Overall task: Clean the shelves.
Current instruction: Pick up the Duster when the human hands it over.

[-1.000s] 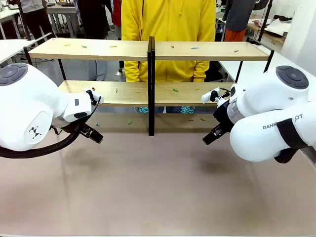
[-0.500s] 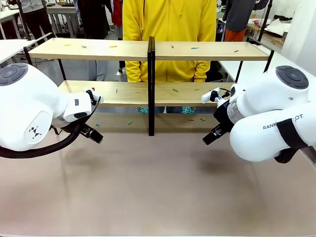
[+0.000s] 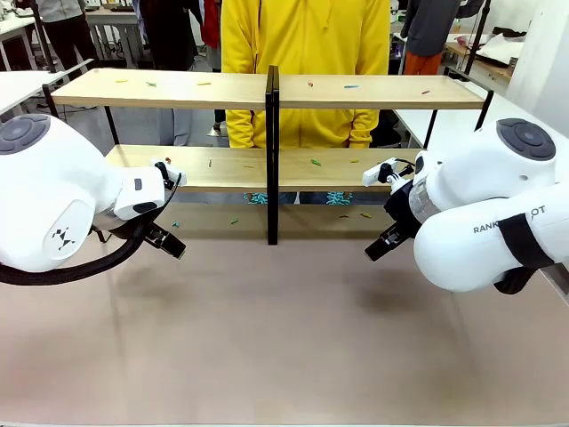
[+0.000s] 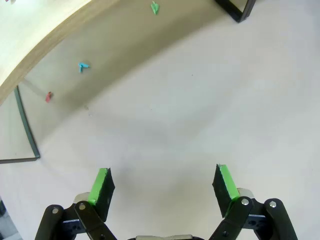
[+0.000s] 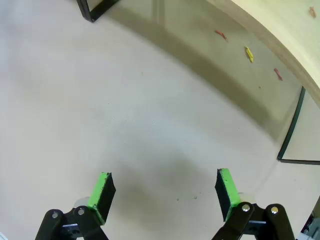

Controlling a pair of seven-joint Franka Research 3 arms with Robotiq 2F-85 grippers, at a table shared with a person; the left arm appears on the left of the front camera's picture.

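The shelves [image 3: 178, 89] stand across the far half of the table: two long light wooden boards in a thin black frame with a central black upright [image 3: 272, 151]. Small coloured scraps [image 3: 316, 163] lie on both boards and on the table under the lower one. My left gripper [image 4: 162, 187] hovers open over bare tabletop in front of the rack's left half, nothing between its green pads. My right gripper [image 5: 162, 190] is likewise open and holds nothing, in front of the right half. Both arms [image 3: 53, 191] sit low at the table's sides.
A person in a yellow top [image 3: 307, 53] stands behind the rack at the middle. Loose scraps lie under the lower board: a green one [image 4: 154, 7], a blue one [image 4: 83, 66] and a red one [image 4: 48, 96] by my left gripper, yellow [image 5: 248, 54] and red [image 5: 220, 34] by my right.
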